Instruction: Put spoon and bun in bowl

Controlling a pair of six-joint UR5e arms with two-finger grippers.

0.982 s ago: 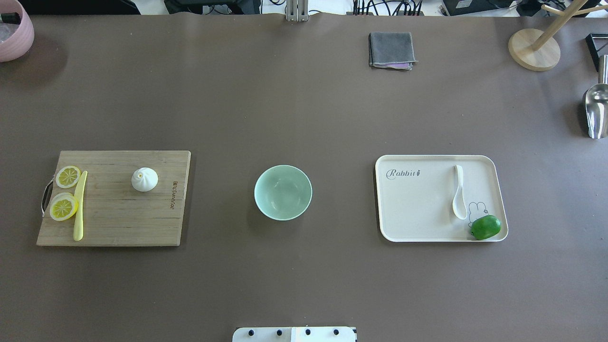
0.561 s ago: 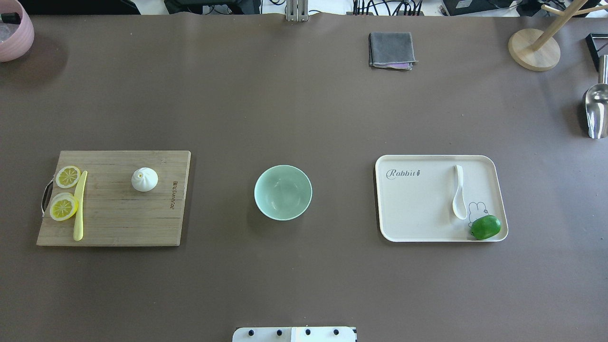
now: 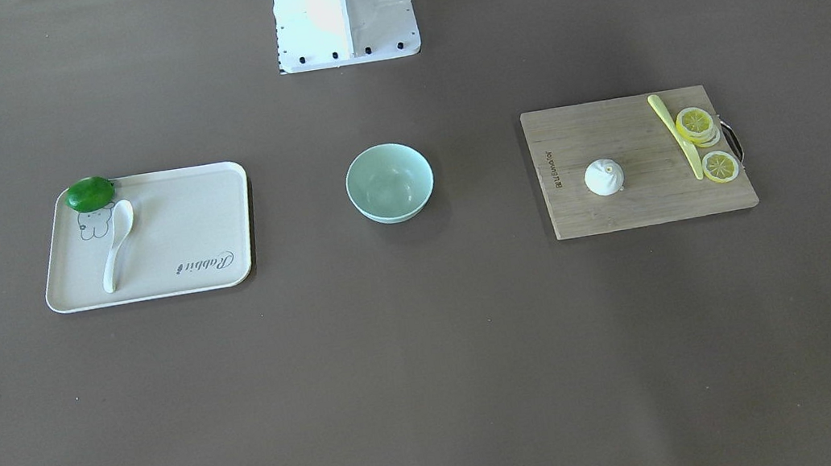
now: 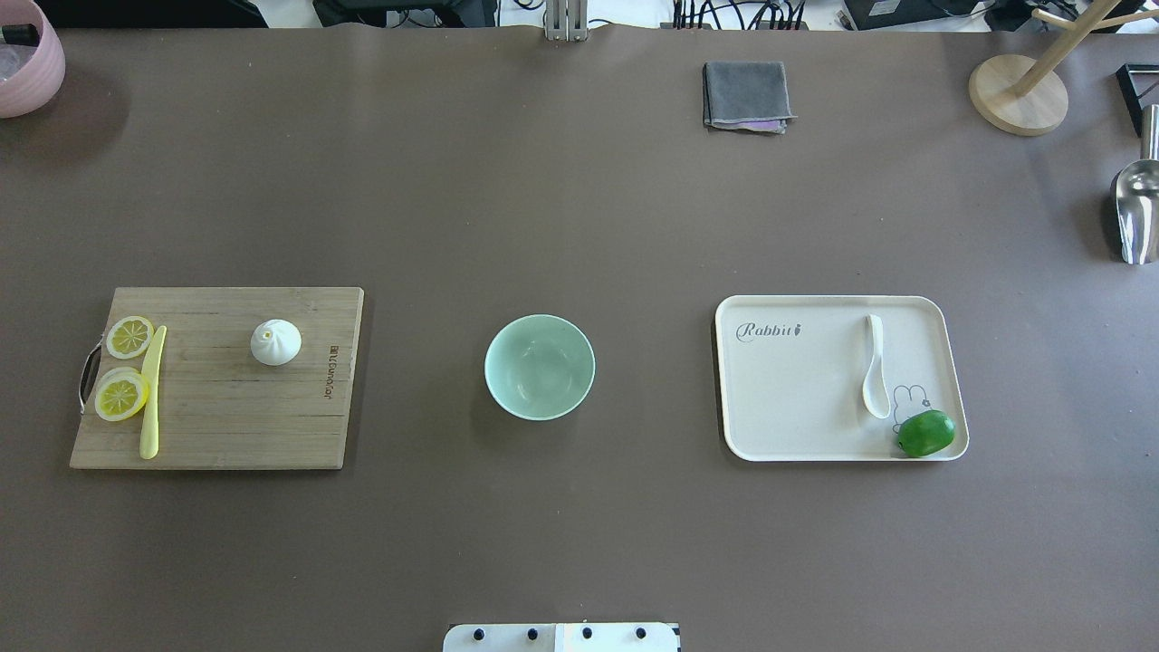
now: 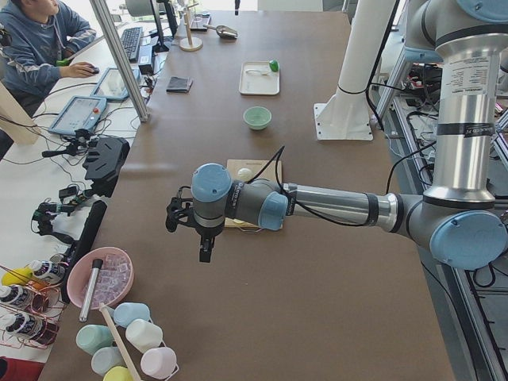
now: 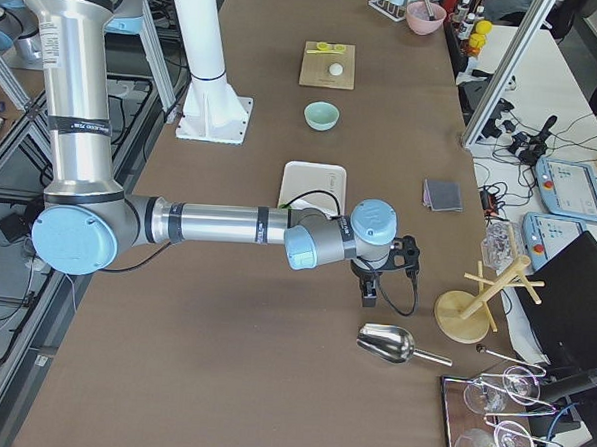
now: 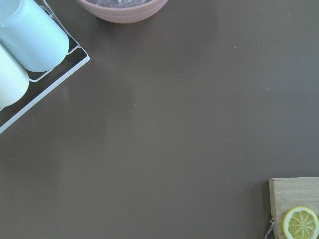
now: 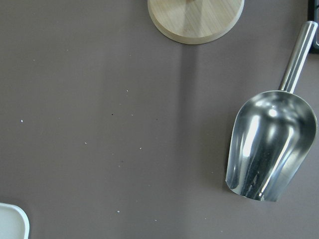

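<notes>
The white pleated bun sits on a wooden cutting board at the table's left. The mint-green bowl stands empty in the middle. The white soup spoon lies on a cream tray at the right. Neither gripper shows in the overhead or front views. My left gripper hangs over bare table beyond the board's outer end, in the exterior left view only. My right gripper hangs beyond the tray near a metal scoop, in the exterior right view and at the top edge of the left one. I cannot tell if either is open or shut.
Lemon slices and a pale-yellow knife lie on the board's left end. A green lime sits on the tray's corner. A grey cloth, wooden stand, metal scoop and pink bowl line the far edges.
</notes>
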